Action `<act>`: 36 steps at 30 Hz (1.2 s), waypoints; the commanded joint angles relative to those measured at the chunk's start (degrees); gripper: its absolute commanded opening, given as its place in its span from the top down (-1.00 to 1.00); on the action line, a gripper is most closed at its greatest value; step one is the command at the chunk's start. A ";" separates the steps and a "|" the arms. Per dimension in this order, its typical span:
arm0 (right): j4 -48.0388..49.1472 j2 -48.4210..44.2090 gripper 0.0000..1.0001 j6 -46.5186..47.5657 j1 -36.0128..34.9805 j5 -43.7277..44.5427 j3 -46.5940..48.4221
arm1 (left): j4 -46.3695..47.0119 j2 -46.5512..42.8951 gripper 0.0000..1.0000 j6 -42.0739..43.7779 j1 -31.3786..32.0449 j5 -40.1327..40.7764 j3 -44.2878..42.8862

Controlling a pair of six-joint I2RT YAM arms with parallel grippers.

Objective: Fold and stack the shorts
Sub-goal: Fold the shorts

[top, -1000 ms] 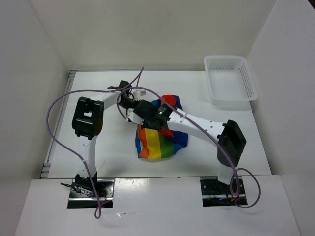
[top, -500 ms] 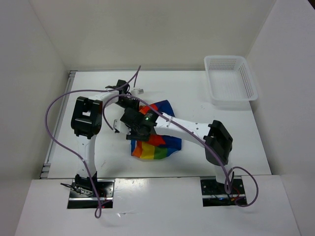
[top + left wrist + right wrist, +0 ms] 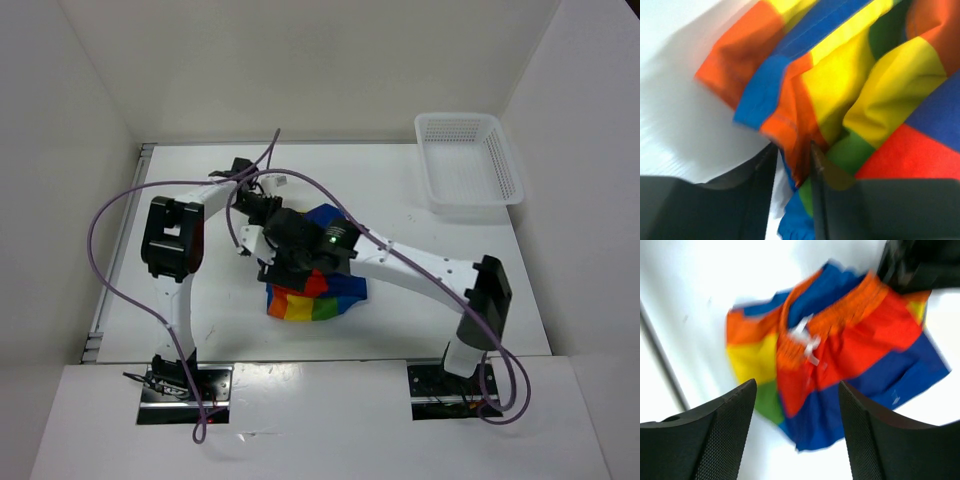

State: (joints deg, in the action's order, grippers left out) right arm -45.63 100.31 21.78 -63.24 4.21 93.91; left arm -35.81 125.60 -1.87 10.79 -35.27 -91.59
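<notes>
The rainbow-striped shorts (image 3: pixel 318 297) lie bunched on the white table, partly hidden under both wrists. My left gripper (image 3: pixel 266 220) is at their far left edge. In the left wrist view its fingers (image 3: pixel 815 165) stand slightly apart around a loose orange fold of the shorts (image 3: pixel 875 90), so the left gripper (image 3: pixel 793 155) is open. My right gripper (image 3: pixel 285 262) hovers over the shorts. The right wrist view shows the right gripper (image 3: pixel 797 387) wide open with nothing in it, above the waistband and white drawstring of the shorts (image 3: pixel 840 355).
A white mesh basket (image 3: pixel 468 160) stands at the back right of the table (image 3: pixel 420 290). Purple cables loop over the left arm and trail from the right arm's base. White walls close in the table on three sides.
My right gripper has opened and let the shorts go, and the cloth has settled into a smaller bunch. The left jaws have parted. The right arm's elbow swung right.
</notes>
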 commanded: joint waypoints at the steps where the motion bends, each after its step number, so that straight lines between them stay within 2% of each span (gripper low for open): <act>1: 2.74 -8.19 -0.41 -2.53 -0.48 -1.56 -5.91 | -0.31 -2.55 0.18 1.87 -1.55 5.63 -1.31; 4: 6.68 -9.70 -0.41 -2.45 -0.48 -2.10 -12.24 | -1.45 -5.71 -0.01 1.87 -2.61 6.96 -2.45; 7: 13.53 -8.57 -0.53 0.45 -0.48 -2.10 -16.12 | -3.64 -8.26 -0.17 1.87 -3.13 7.58 -4.99; 9: 17.66 -5.76 -0.56 0.46 0.22 -2.10 -16.73 | -6.62 -8.88 -0.20 1.87 -3.14 8.11 -6.14; 10: 18.81 -5.05 -0.64 0.46 0.75 -2.79 -17.44 | -7.86 -8.88 -0.23 1.87 -3.14 8.11 -6.14; 15: 24.08 -2.06 -0.65 -0.07 3.65 -2.80 -20.08 | -13.75 -8.88 -0.28 1.87 -3.14 2.94 -1.58; 21: 26.63 0.23 -0.65 -1.48 3.65 -2.81 -21.22 | -13.76 -6.95 -0.31 1.87 -3.14 -3.22 1.86; 27: 27.26 0.76 -0.38 -2.01 3.65 -1.66 -22.89 | -14.99 -6.42 -0.34 1.87 -3.14 -4.37 2.91; 34: 24.98 -0.46 -0.38 1.42 3.65 -2.19 -24.03 | -19.11 -8.08 -0.36 1.87 -5.77 -8.23 2.21; 36: 23.57 -1.87 -0.44 2.13 3.65 -2.71 -24.64 | -21.48 -8.09 -0.41 1.87 -5.78 -9.11 1.34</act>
State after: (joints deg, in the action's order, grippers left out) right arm -21.89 100.86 22.02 -59.35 1.72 70.54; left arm -52.38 119.07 -1.30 5.98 -40.27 -88.47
